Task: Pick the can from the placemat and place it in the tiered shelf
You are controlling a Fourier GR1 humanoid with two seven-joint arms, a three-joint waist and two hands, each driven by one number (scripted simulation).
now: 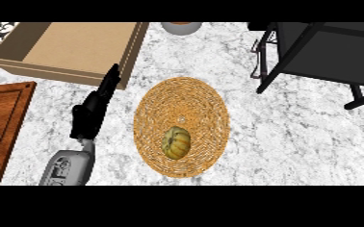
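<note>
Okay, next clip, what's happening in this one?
Nothing is being held yet. The can lies on the woven placemat in the middle of the marble counter, untouched. The robot's left hand is to the mat's left, fingers straight and pointing away toward the open wooden box. The right hand is out of view. The black tiered shelf stands at the far right, with nothing visible on it.

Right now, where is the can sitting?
In the head view, the can lies on its side on the near half of the woven placemat, right of the left hand.
</note>
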